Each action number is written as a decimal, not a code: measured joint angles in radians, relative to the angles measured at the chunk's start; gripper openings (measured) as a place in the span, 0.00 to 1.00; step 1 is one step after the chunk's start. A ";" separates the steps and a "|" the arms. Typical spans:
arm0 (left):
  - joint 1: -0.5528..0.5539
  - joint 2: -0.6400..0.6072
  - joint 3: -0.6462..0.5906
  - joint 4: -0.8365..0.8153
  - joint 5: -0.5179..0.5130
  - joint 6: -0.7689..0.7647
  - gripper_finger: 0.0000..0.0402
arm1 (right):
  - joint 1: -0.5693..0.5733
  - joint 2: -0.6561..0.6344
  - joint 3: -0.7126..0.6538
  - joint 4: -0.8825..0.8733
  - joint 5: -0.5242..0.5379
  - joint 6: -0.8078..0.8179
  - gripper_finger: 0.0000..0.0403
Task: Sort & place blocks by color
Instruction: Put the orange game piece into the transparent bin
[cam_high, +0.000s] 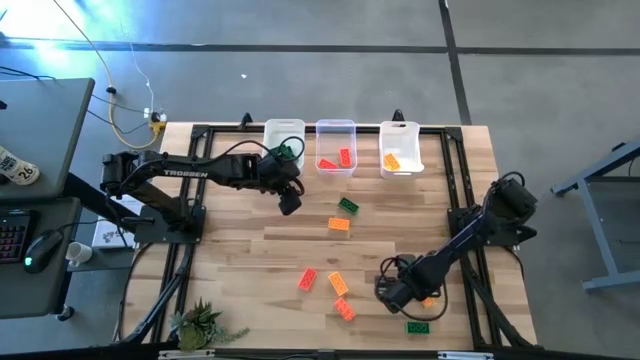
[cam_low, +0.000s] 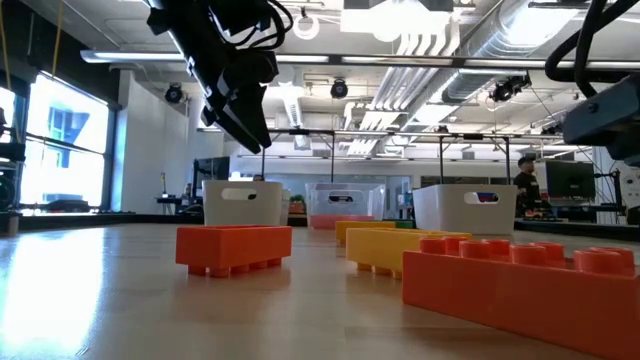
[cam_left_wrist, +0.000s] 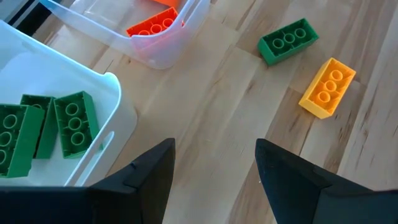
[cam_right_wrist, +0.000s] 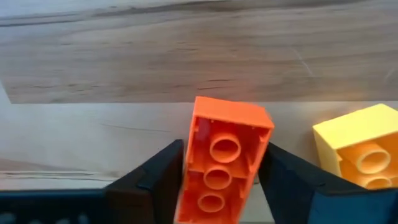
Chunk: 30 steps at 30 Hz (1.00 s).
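My right gripper sits low near the table's near right corner, closing on a red block. An orange block lies just beside it. My left gripper hangs open and empty above the table beside the left bin, which holds green blocks. The middle bin holds red blocks and the right bin an orange one. Loose on the wood lie a green block, an orange one, a red, an orange, a red and a green. My right gripper has the red block between its two fingers, one on each long side. The block runs along the fingers and its hollow underside faces the wrist camera. Whether it is clear of the table I cannot tell.
The three bins stand in a row along the table's far edge. A small plant sits at the near left corner. Bare wood lies between the bins and the loose blocks. In the low view a person stands far off in the room.
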 joint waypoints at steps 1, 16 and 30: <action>0.000 0.000 0.000 0.000 0.000 0.000 0.52 | 0.000 0.000 0.000 -0.001 0.000 -0.002 0.42; 0.000 0.000 0.000 -0.063 0.013 -0.009 0.52 | -0.023 -0.047 -0.006 -0.003 0.134 -0.201 0.28; 0.000 0.000 0.000 -0.058 0.011 -0.059 0.52 | -0.284 -0.193 -0.006 0.026 0.306 -0.711 0.28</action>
